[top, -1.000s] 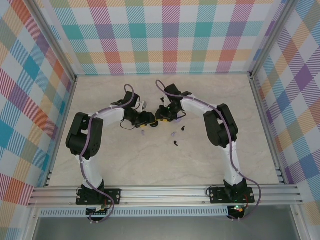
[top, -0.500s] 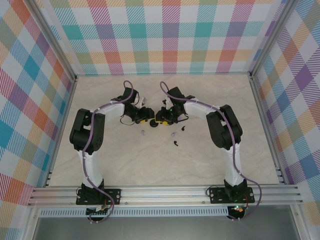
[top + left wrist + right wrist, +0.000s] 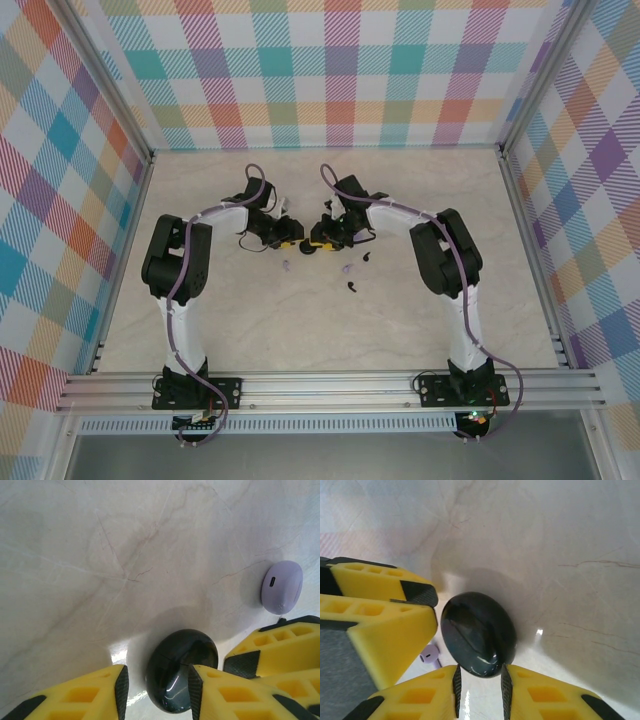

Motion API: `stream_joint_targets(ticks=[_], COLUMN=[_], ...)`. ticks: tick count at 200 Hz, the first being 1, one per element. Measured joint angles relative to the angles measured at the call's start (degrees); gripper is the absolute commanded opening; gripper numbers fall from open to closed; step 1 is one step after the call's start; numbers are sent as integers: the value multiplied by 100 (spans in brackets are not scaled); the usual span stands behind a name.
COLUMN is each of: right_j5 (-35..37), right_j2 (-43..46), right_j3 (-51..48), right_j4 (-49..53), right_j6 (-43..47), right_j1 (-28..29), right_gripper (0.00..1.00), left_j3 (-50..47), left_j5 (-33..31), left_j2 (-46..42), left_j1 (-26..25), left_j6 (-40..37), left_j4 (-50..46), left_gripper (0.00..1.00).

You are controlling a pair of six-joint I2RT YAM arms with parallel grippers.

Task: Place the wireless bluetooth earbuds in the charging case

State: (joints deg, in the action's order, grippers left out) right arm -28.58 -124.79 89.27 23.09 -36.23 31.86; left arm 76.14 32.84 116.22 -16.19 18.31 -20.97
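Black charging case [image 3: 177, 677] near lilac case [image 3: 282, 587]

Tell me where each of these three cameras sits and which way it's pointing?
Top external: high above and behind the arms, looking down at the table; both arms show whole, left gripper and right gripper tip to tip mid-table.
Left wrist: on the left arm, looking down past its fingers at the black case; lilac case beyond.
Right wrist: on the right arm, looking down past its fingers at the same case.
Shared: both wrist views see the black case and the other gripper's yellow fingers.
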Motion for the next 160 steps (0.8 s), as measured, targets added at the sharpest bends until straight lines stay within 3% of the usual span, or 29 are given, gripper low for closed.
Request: stream_joint_targets(ticks=[160], right_j5=[-24], right_j2=[-131], right_j3=[0], right_j4=[-20], right_j6=[-92], right_j1=[-4], right_gripper=[22], left_j3=[-188], left_j5=[522], left_j2=[74], left_j1=[0], left_j6=[79], left_j4=[310], left_gripper=[39])
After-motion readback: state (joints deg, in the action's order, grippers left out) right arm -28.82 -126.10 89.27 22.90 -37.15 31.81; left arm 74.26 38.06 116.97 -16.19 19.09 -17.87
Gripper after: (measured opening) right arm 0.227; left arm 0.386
